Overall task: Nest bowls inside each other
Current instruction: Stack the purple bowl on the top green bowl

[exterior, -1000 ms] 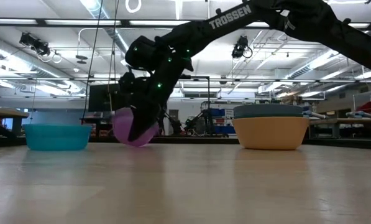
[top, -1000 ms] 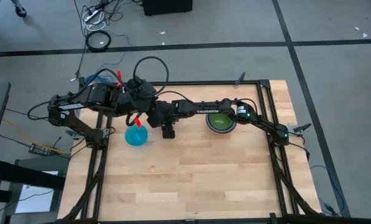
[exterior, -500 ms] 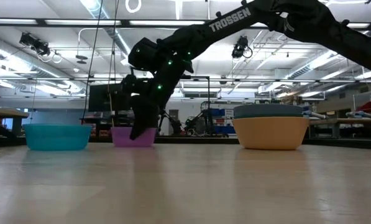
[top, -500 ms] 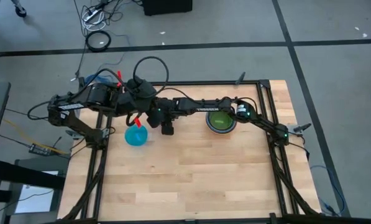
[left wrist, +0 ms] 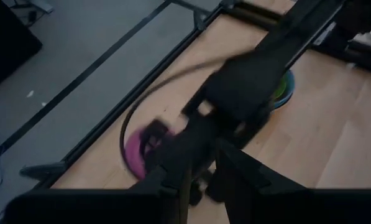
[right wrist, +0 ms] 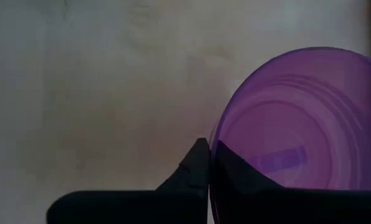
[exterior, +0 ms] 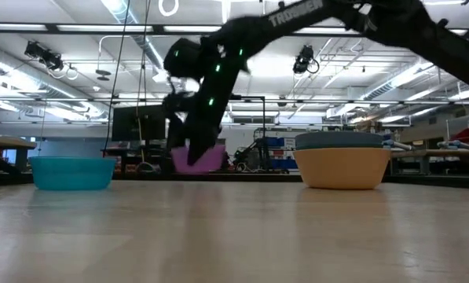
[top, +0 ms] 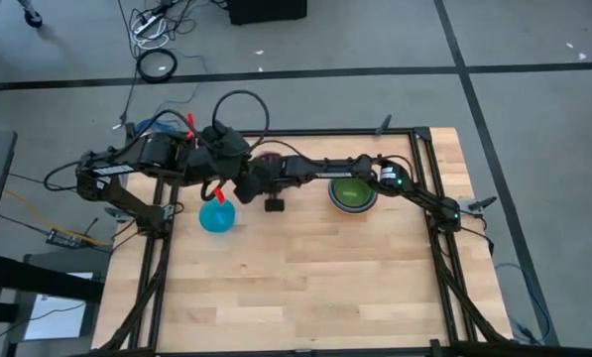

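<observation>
My right gripper is shut on a purple bowl, which hangs just above the table and also shows in the left wrist view. An orange bowl with a blue, a teal and a green bowl nested in it rests on its base at the table's right. A cyan bowl stands on its base at the left. My left arm waits high over the table's far left, near the cyan bowl. My right gripper pinches the purple bowl's rim at one side, one finger inside the bowl and the other outside its wall. The fingers come down from above at a slant. The bowl hangs mouth up, its base clear of the table.
The wooden table is bare over its near half. Its black frame rails run along the left and right edges. A red bit shows above the cyan bowl; I cannot tell what it is.
The purple bowl, tipped on its side against my open right gripper a second ago, settled flat on its base. My right gripper has then shut on its rim, lifted it clear of the table and carried it a little toward the stack at the right.
</observation>
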